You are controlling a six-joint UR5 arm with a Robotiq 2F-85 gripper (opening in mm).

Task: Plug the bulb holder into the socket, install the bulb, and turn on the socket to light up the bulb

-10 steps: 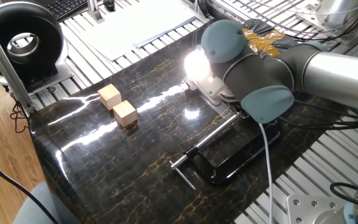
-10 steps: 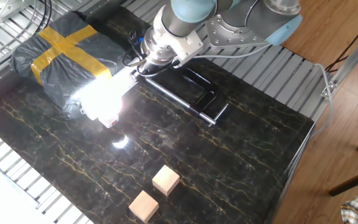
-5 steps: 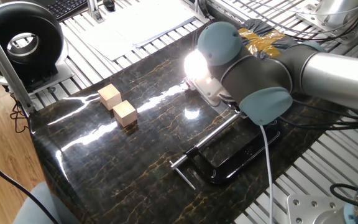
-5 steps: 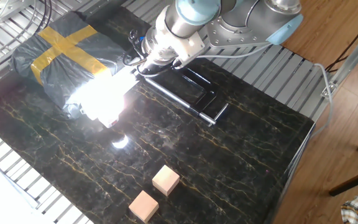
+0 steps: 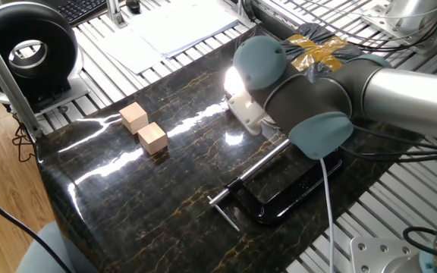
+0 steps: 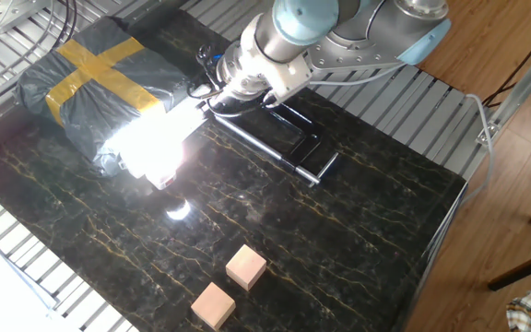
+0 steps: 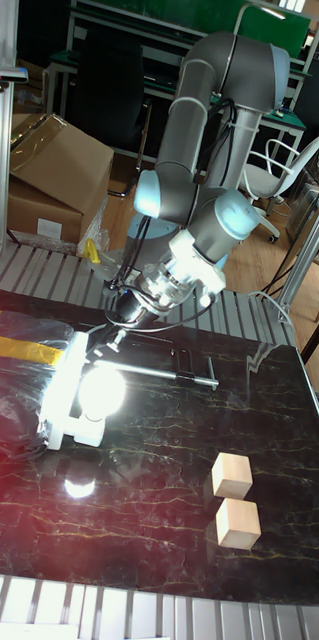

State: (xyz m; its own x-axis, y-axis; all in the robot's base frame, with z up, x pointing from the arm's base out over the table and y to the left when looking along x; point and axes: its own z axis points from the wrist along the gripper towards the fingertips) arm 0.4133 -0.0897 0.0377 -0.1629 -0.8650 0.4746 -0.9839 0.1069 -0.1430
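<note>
Since a second ago we see the arm barely moved, still close to the lit bulb (image 7: 101,388), which glares over its holder on the socket (image 7: 67,415) near the table's (image 6: 358,221) edge, while the gripper (image 7: 119,312) is too small to judge.

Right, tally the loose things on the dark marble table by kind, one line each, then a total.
Tan wooden cubes: 2
Lit white round bulb: 1
White power strip: 1
Black metal clamp: 1
Black plastic-wrapped bundle with yellow tape: 1
Total: 6
</note>
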